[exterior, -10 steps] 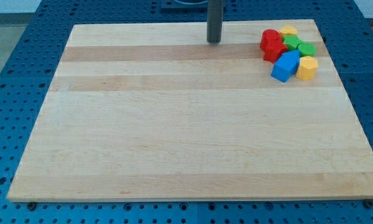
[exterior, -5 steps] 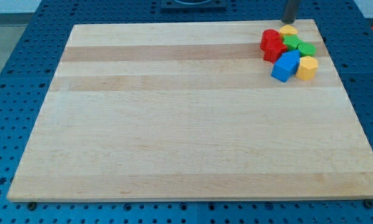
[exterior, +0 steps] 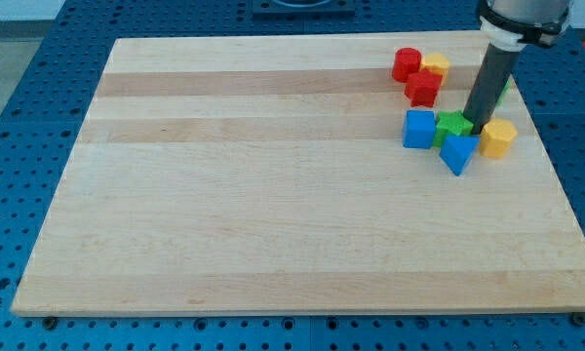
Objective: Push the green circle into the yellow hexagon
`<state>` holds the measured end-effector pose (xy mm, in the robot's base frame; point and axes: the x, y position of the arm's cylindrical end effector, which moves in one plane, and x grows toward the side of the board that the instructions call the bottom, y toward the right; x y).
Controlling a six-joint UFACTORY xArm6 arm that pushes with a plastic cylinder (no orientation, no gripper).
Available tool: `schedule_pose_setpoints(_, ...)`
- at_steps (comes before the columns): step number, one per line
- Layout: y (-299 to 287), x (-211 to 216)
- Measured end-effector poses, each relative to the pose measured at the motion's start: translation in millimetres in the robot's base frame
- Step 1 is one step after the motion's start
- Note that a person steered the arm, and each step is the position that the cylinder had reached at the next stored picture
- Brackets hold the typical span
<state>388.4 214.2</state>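
Observation:
My tip (exterior: 478,131) stands in the block cluster at the view's upper right. It touches the right side of the green star. The yellow hexagon (exterior: 498,138) lies just right of the tip, close to it. A sliver of a second green block (exterior: 506,88) shows behind the rod's right edge, mostly hidden. That second green block is the circle.
A blue cube (exterior: 419,128) sits left of the green block, and a blue triangle-like block (exterior: 457,153) just below it. Two red blocks (exterior: 407,63) (exterior: 423,88) and a second yellow block (exterior: 434,68) lie further up. The board's right edge (exterior: 541,146) is near.
The rod moved from the board's top edge down into the cluster. The packed blocks scattered: reds and one yellow went left, while blues, a green and the yellow hexagon went down.

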Motion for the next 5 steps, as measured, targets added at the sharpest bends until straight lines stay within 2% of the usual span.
schedule_pose_setpoints(2,1.0,-147.1)
schedule_pose_setpoints(3,51.1,-158.7)
schedule_pose_setpoints(4,58.4,-151.7)
schedule_pose_setpoints(5,57.2,-96.8)
